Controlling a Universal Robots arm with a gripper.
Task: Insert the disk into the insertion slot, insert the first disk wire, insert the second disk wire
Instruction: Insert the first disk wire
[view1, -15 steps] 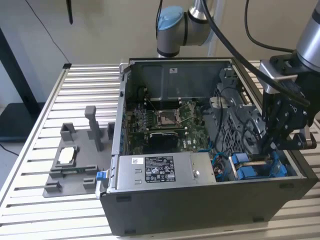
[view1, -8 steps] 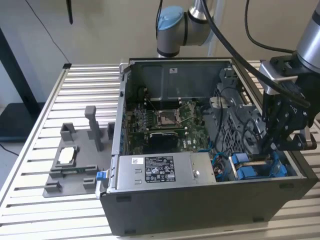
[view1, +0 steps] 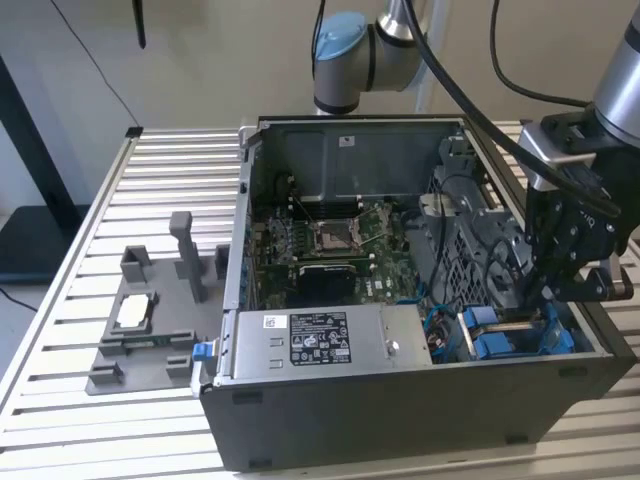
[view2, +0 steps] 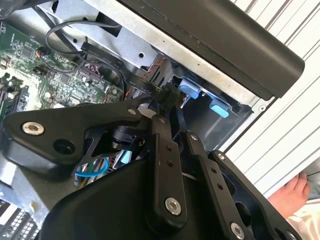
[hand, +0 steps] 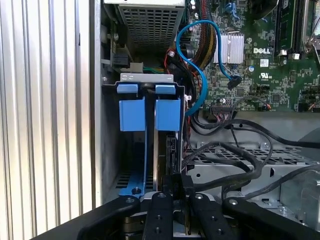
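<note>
The disk sits in the insertion slot (hand: 145, 77) of the grey drive cage, with its blue carrier tabs (hand: 150, 114) facing out. In the exterior view the blue carrier (view1: 505, 345) lies at the case's lower right corner. My gripper (hand: 175, 192) hangs just over the disk's end, inside the case at the exterior view's right (view1: 532, 292). In the second wrist view the gripper (view2: 167, 107) is shut on a black connector (view2: 169, 94) of a flat black disk wire (view2: 100, 50), close to the blue tabs (view2: 192, 90).
A grey power-supply box (view1: 320, 345) fills the case front and the motherboard (view1: 340, 240) lies behind it. A blue cable (hand: 200, 65) and black cables (hand: 235, 150) run beside the cage. A grey fixture (view1: 150, 320) stands on the slatted table. A hand (view2: 295, 195) rests outside the case.
</note>
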